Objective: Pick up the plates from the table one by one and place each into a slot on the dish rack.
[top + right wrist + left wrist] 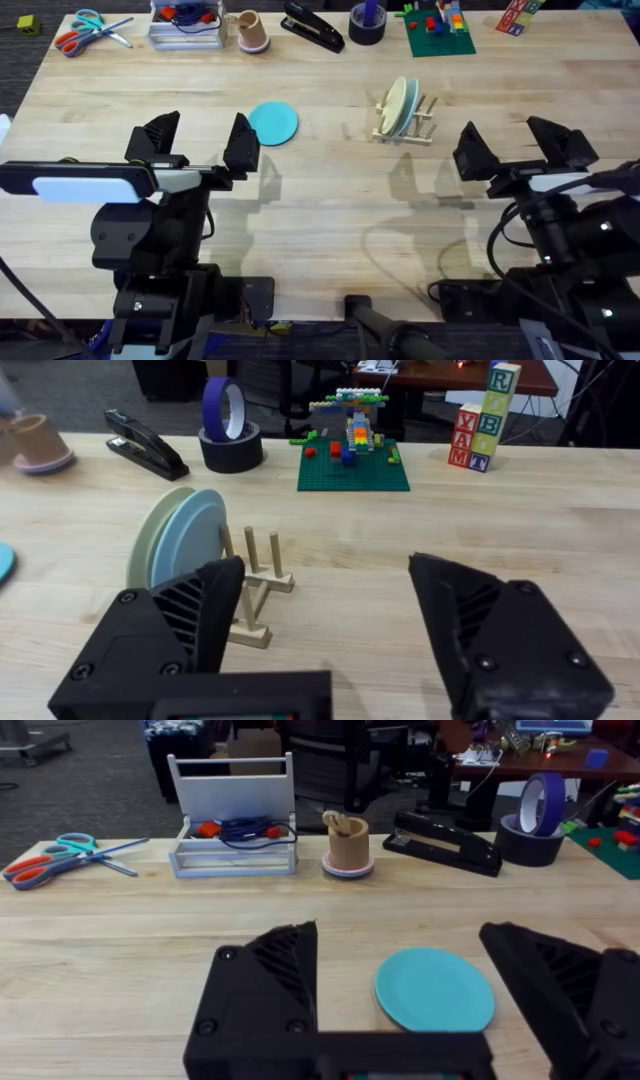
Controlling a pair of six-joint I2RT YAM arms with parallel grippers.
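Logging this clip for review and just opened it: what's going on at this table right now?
Two arms are loading plates into a dish rack. Two plates, cream and pale blue, already stand upright in it. The turquoise plate lies flat on the table. The left tool hangs open just in front of that plate, holding nothing. The right tool is open too, near the rack.

Left gripper (198, 143) is hanging with fingers spread wide, bare table (320, 230) lying all around it. Just ahead, the turquoise plate (272, 122) is lying flat with open wood on every side. Farther beyond it, the white tray (233, 815), cup (347, 847) and stapler (444, 842) are lining the far edge. Ahead of the right gripper (520, 143), also spread, the dish rack (255, 588) is standing with two plates (180, 540) filling its left slots; the pegs on the right are standing free.
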